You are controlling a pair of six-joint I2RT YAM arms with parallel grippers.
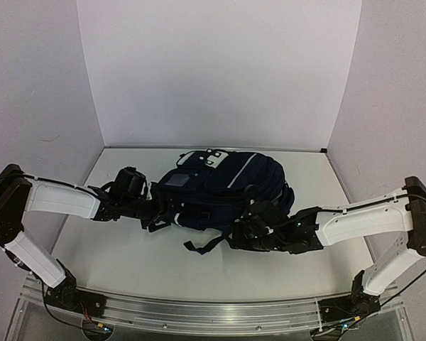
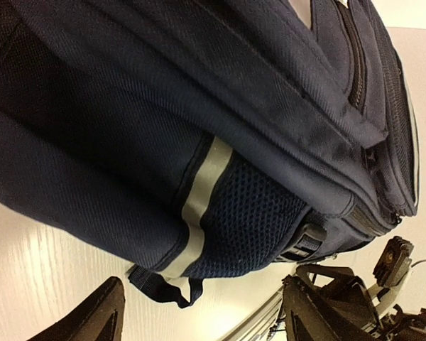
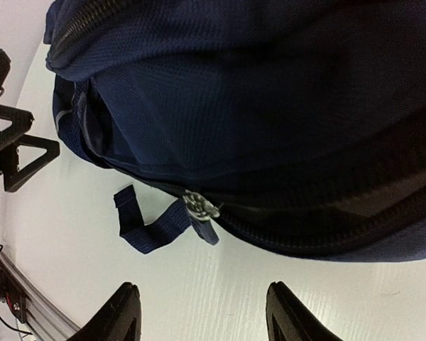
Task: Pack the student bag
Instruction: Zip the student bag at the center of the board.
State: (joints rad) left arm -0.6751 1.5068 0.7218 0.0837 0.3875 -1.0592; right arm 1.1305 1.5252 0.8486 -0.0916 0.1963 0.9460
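Note:
The student bag (image 1: pixel 227 188), navy blue with thin pale stripes, lies on its side in the middle of the table. My left gripper (image 1: pixel 156 212) is at its left end, open. In the left wrist view a grey stripe (image 2: pixel 202 202), a mesh side pocket (image 2: pixel 259 220) and a small strap loop (image 2: pixel 163 288) hang just beyond my left gripper (image 2: pixel 206 320), which holds nothing. My right gripper (image 1: pixel 239 233) stands at the bag's near edge. In its wrist view a metal zipper pull (image 3: pixel 200 206) with a blue webbing tab (image 3: pixel 153 231) lies ahead of the open, empty right gripper (image 3: pixel 202 312).
White walls close the table on three sides. An aluminium rail (image 1: pixel 199 312) runs along the near edge, carrying both arm bases. A white and black item (image 1: pixel 207 158) shows at the bag's far end. Loose dark straps (image 1: pixel 202 245) trail from the bag toward me.

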